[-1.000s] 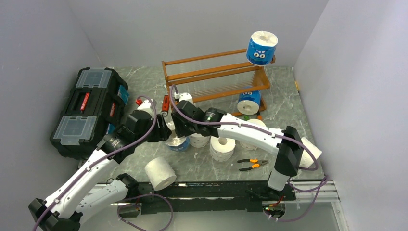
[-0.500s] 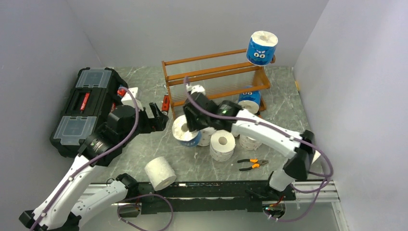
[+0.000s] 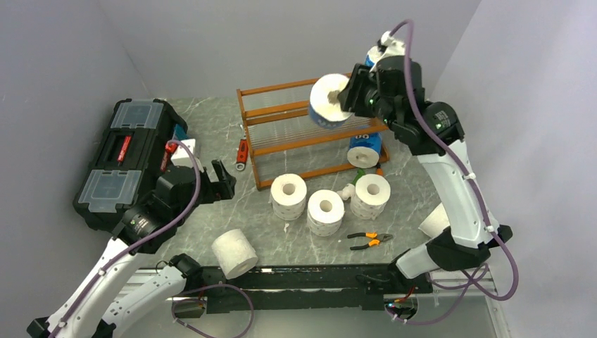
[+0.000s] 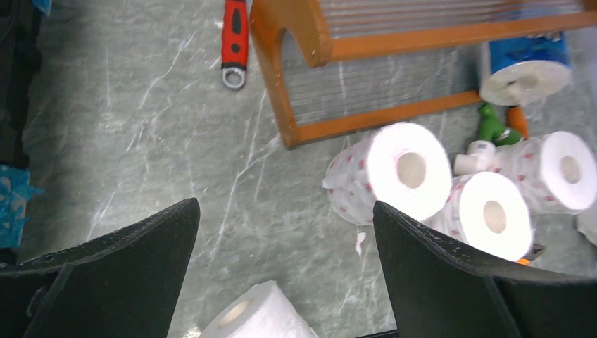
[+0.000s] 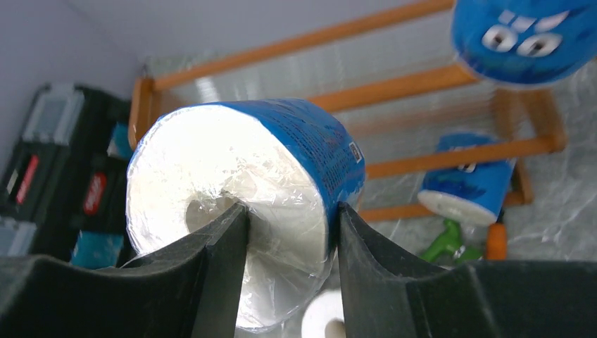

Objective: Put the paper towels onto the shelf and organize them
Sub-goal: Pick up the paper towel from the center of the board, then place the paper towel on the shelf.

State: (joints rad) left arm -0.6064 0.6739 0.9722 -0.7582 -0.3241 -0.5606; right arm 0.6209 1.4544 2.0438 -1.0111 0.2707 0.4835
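My right gripper (image 3: 343,98) is shut on a blue-wrapped paper towel roll (image 3: 327,101), one finger in its hollow core and one outside, high in front of the orange-brown shelf (image 3: 310,127) near its top tier. In the right wrist view the held roll (image 5: 239,169) fills the gripper (image 5: 292,211). A blue roll with a face (image 5: 524,35) stands at the shelf's top right, and another (image 3: 364,150) lies at its bottom right. Three white rolls (image 3: 326,210) stand before the shelf. My left gripper (image 3: 218,184) hangs open and holds nothing, above a lying white roll (image 4: 257,317).
A black toolbox (image 3: 127,158) sits at the left. A red tool (image 3: 241,151) lies by the shelf's left post. Orange-handled pliers (image 3: 369,241) lie near the front edge. A green-and-white tool (image 3: 350,190) sits among the white rolls, and a further white roll (image 3: 434,220) lies behind the right arm.
My right arm has lifted the blue roll from the table up to the shelf's top tier. My left gripper has opened wide and drawn back to the left.
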